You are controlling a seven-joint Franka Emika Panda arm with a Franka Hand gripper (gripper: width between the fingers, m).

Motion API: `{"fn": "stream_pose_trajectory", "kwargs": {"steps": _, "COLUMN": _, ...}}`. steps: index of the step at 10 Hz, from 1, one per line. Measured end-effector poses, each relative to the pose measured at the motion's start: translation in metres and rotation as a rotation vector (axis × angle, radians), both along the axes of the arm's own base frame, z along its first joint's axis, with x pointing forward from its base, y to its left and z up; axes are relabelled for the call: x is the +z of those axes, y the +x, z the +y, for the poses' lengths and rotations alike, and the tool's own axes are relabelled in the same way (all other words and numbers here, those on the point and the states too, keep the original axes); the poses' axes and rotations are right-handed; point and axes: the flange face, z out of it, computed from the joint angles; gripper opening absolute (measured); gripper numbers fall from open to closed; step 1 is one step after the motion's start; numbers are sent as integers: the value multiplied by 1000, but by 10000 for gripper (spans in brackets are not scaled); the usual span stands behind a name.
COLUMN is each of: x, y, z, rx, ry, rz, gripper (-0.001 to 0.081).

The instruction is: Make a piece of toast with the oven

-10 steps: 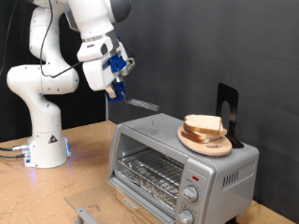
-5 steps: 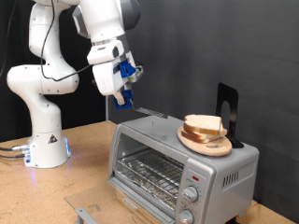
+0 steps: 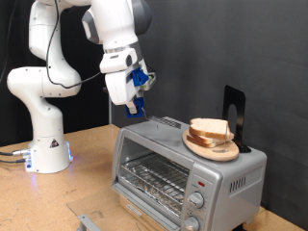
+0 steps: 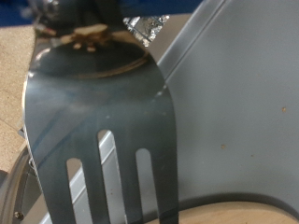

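Wrist view is showing my claw [image 3: 136,104] pinching a slotted spatula [image 4: 103,140], which I am angling over the oven [image 3: 188,173] toward the toast [image 3: 210,128], stacked on its wooden plate [image 3: 214,147] on the oven's top.

Exterior view: blue gripper [image 3: 136,109] fingertips visible; jaws closed on the spatula handle. Oven [image 3: 164,154] lower right corner and knobs cut by bottom edge. Lower slices under the piece of toast [image 3: 210,127] mostly hidden. Wrist view: slotted spatula [image 4: 98,121] blurred, blade end cropped, fills much of the frame.
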Motion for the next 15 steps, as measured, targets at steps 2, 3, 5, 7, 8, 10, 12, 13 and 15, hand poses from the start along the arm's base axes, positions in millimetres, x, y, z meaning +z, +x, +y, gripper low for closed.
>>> {"fn": "stream_pose_trajectory", "kwargs": {"steps": 2, "x": -3, "y": 4, "z": 2, "rx": -4, "ry": 7, "rz": 5, "gripper": 479}}
{"fn": "stream_pose_trajectory", "kwargs": {"steps": 3, "x": -4, "y": 5, "z": 4, "rx": -4, "ry": 9, "rz": 8, "gripper": 479}}
{"fn": "stream_pose_trajectory", "kwargs": {"steps": 5, "x": -7, "y": 9, "z": 6, "rx": -3, "ry": 14, "rz": 9, "gripper": 479}}
{"fn": "stream_pose_trajectory", "kwargs": {"steps": 7, "x": -7, "y": 13, "z": 10, "rx": -1, "ry": 15, "rz": 0, "gripper": 479}}
{"fn": "stream_pose_trajectory", "kwargs": {"steps": 8, "x": -6, "y": 14, "z": 10, "rx": 0, "ry": 15, "rz": -5, "gripper": 479}}
{"fn": "stream_pose_trajectory", "kwargs": {"steps": 10, "x": -4, "y": 14, "z": 11, "rx": 2, "ry": 14, "rz": -9, "gripper": 479}}
{"fn": "stream_pose_trajectory", "kwargs": {"steps": 12, "x": -4, "y": 14, "z": 11, "rx": 2, "ry": 14, "rz": -9, "gripper": 479}}
{"fn": "stream_pose_trajectory", "kwargs": {"steps": 13, "x": -4, "y": 14, "z": 11, "rx": 2, "ry": 14, "rz": -9, "gripper": 479}}
{"fn": "stream_pose_trajectory", "kwargs": {"steps": 15, "x": -4, "y": 14, "z": 11, "rx": 1, "ry": 14, "rz": -8, "gripper": 479}}
